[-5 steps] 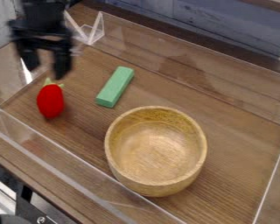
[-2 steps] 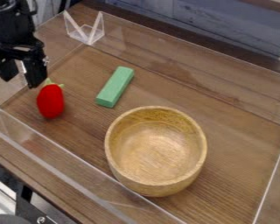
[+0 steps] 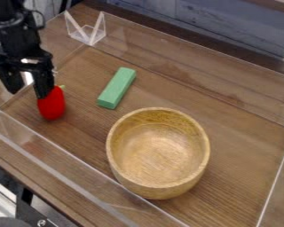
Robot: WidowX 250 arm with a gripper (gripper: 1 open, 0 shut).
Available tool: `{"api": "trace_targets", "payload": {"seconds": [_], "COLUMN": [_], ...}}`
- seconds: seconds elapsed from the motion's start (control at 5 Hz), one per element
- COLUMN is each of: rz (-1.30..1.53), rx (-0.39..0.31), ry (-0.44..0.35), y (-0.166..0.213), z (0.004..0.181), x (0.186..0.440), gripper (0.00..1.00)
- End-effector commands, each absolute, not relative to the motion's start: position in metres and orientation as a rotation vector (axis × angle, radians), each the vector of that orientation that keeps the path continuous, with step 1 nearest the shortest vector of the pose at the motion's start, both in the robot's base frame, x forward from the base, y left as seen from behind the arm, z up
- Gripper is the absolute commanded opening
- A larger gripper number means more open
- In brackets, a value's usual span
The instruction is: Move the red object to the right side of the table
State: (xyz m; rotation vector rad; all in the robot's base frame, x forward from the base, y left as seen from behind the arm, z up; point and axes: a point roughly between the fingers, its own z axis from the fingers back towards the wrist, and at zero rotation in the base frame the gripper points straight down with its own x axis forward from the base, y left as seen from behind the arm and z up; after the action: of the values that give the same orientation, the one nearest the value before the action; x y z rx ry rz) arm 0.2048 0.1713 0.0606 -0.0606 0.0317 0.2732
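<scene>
The gripper (image 3: pixel 27 79) has dropped lower, toward the table (image 3: pixel 227 106).
Its jaws are spread wide, empty; the red object (image 3: pixel 52 103) sits at the table's left, just beside one fingertip.

My claw (image 3: pixel 26 78) hangs at the far left of the surface (image 3: pixel 216 97), pointing straight down with its black fingers (image 3: pixel 43 80) spread wide. The red object (image 3: pixel 52 103) stands just below and to the right of them, its top by my right finger; I cannot tell whether they touch. A green block (image 3: pixel 117 87) lies to the right of it, apart. A wooden bowl (image 3: pixel 159 151) sits nearer, toward the right. Clear walls (image 3: pixel 56 173) border the surface.
</scene>
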Motion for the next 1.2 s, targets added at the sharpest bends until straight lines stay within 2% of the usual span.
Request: {"api": "trace_targets", "payload": {"seconds": [0.0, 0.4, 0.8, 1.0], "rz": [0.272, 0.335, 0.309, 0.334], "rx": [-0.031, -0.029, -0.025, -0.020], "ry": [-0.026, -0.037, -0.053, -0.054], "y": [0.178, 0.185, 0.171, 0.180], "z": [0.062, 0.066, 0.045, 0.047], "x": [0.225, 0.205, 0.215, 0.222], "gripper": [1.00, 1.00, 1.00, 1.00]}}
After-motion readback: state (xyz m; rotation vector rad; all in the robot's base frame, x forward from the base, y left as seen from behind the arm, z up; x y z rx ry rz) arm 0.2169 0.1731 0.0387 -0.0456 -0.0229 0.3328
